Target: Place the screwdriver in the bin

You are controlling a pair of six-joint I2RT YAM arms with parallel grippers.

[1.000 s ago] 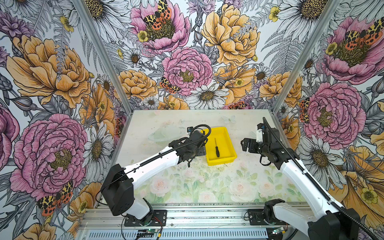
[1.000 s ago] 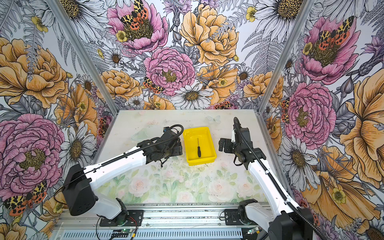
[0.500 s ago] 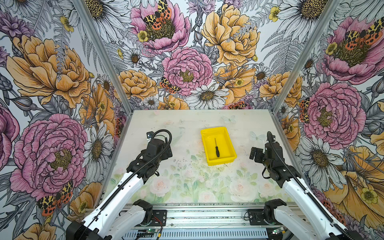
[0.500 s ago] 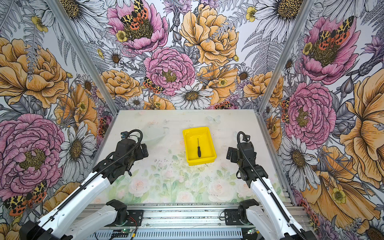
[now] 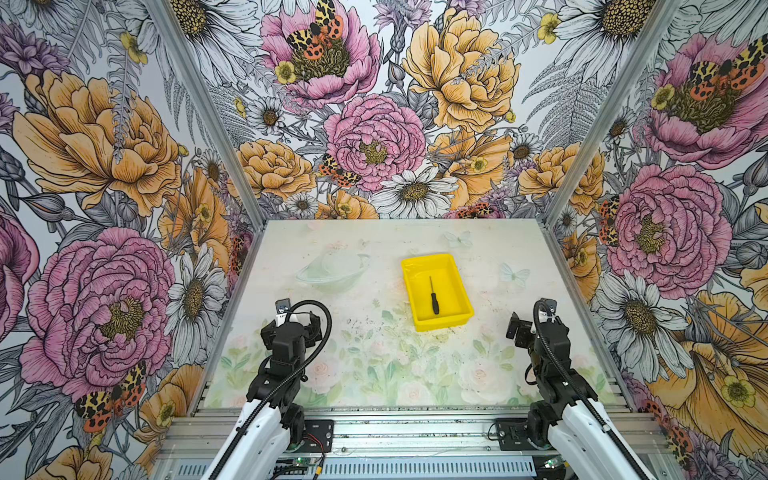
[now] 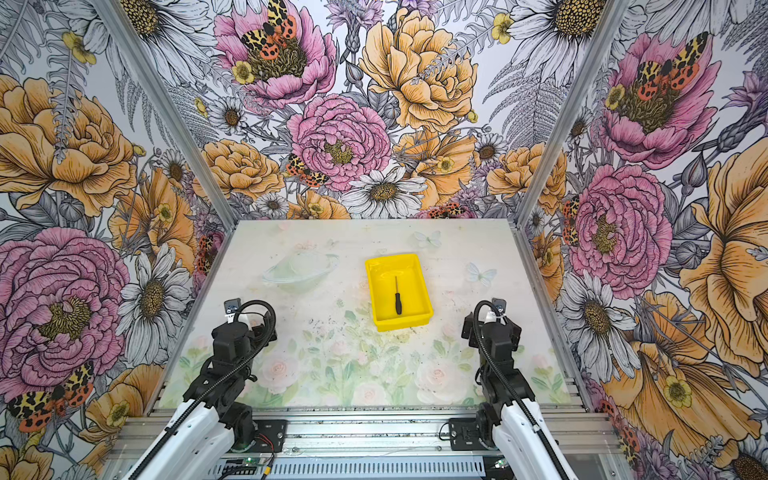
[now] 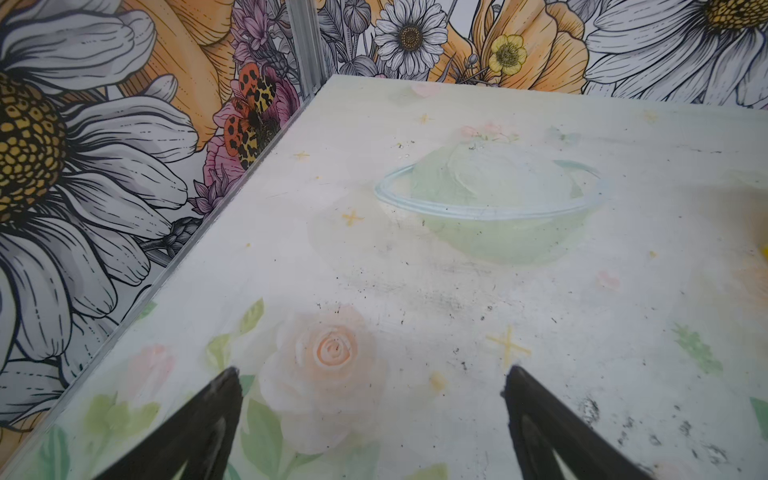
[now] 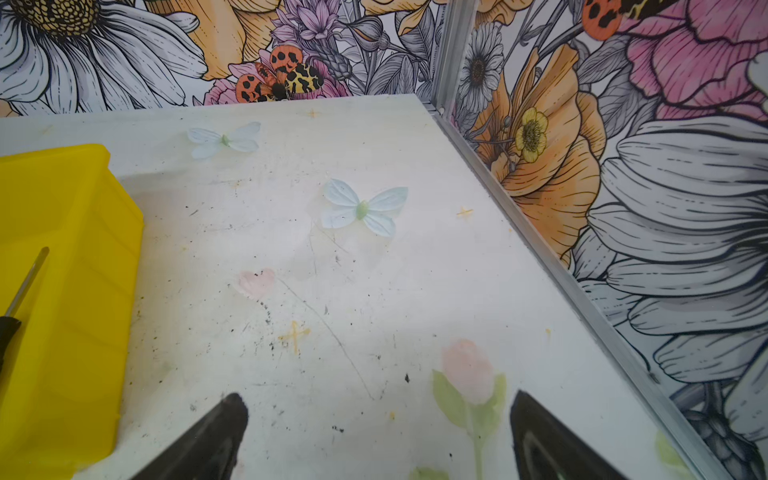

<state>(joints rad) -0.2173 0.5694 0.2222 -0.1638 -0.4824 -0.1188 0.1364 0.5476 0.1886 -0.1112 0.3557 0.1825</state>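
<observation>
The black-handled screwdriver (image 5: 434, 297) (image 6: 397, 297) lies flat on the floor of the yellow bin (image 5: 444, 322) (image 6: 405, 322), shaft pointing to the far side, right of the table's middle. My left gripper (image 5: 303, 324) (image 7: 372, 374) hovers open over the near-left part of the table, well apart from the bin, with only table print between its fingers. Near the right wall, my right gripper (image 5: 524, 330) (image 8: 378, 399) is open and holds nothing. The right wrist view catches the bin's wall (image 8: 70, 291) and the screwdriver (image 8: 23, 291) at its edge.
Flowered walls with metal corner posts (image 5: 552, 216) close in the table on three sides. A metal rail (image 5: 395, 424) with both arm bases runs along the near edge. The table top (image 5: 374, 353) bears only printed pictures and dark specks.
Both arms have drawn back from the bin towards the near edge, the left one from right beside the bin to the near left. The screwdriver has stayed in the bin.
</observation>
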